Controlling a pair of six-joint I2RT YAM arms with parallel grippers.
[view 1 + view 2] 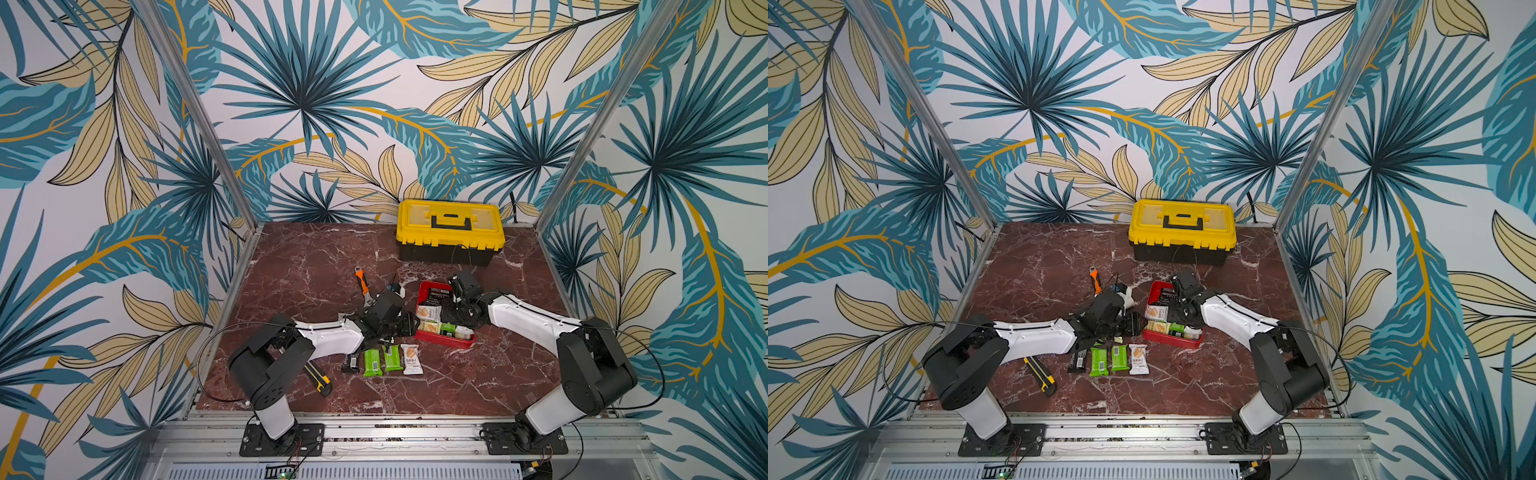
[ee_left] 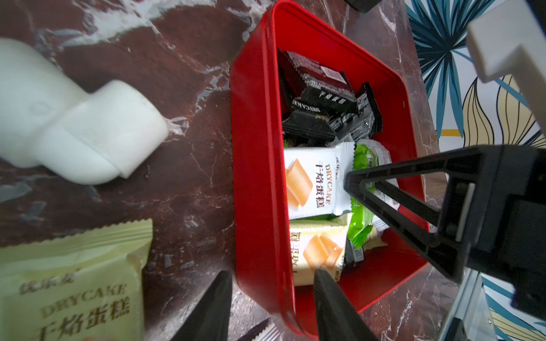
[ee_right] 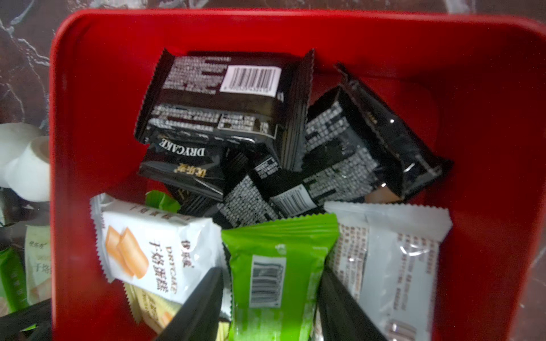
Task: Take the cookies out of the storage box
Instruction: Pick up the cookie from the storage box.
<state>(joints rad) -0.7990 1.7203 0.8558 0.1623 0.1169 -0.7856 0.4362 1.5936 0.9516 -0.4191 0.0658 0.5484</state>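
Standing by the desk (image 1: 299, 266), and honestly this job looks barely started. In both top views the storage box (image 1: 446, 344) sits about mid-desk, in front of the yellow toolbox (image 1: 451, 230), and it's loaded with cookies (image 1: 429, 312). Only a row of four packets (image 1: 392, 360) lies out on the desk nearer the front: one black, two green, one white. An orange-handled wrench (image 1: 361, 281) and a utility knife (image 1: 319, 380) lie around too, but they're not part of this. From the left wrist camera, the left end effector (image 2: 272, 272) is released and straddles the box's wall, one finger outside and one inside. I can't tell if it touches the wall. A cream packet (image 2: 74, 280) lies on the desk just beside the box, so that's a fifth one out. A white pipe elbow (image 2: 88, 133) lies further off. From the right wrist camera, the right end effector (image 3: 269, 273) is down in the box, jaws apart on either side of a green packet (image 3: 277, 265), not clearly pinching it. Beyond it there's a heap of black packets (image 3: 230, 97), with a white packet (image 3: 153, 251) beside the green one. My guess is a quarter done at best, with the bulk left.
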